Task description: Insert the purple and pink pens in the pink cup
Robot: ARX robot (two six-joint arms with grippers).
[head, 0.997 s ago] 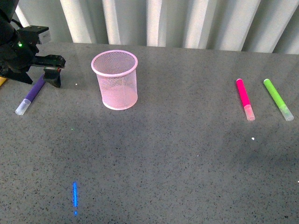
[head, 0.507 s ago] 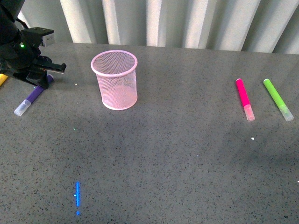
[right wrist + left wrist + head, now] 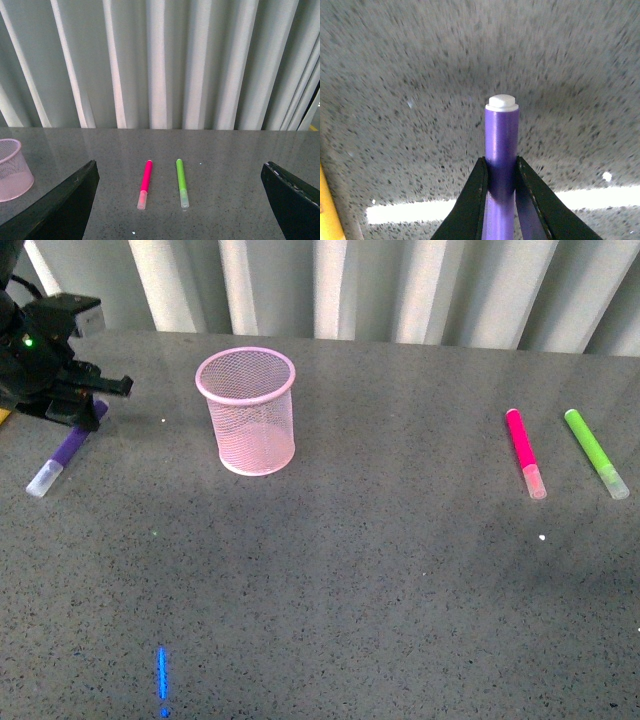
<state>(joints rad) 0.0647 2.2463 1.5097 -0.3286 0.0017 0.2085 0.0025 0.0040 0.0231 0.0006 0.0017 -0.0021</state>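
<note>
At the table's far left my left gripper is shut on the purple pen, whose clear cap points toward the front edge. The left wrist view shows both black jaws pressed against the purple barrel, its white end sticking out past them. The pink cup, a pale mesh holder, stands upright to the right of that gripper, with nothing visible inside. The pink pen lies flat at the right of the table. The right wrist view shows the pink pen ahead between the wide-open fingers of my right gripper.
A lime-green marker lies beside the pink pen, to its right; in the right wrist view the two spread apart toward their capped ends. A yellow object shows at the left edge by the left gripper. A pleated curtain backs the table.
The left gripper has closed on the purple pen's back end and shifted slightly left; the pen's capped end has slid left with it. The pink pen, green marker and cup stayed put.
</note>
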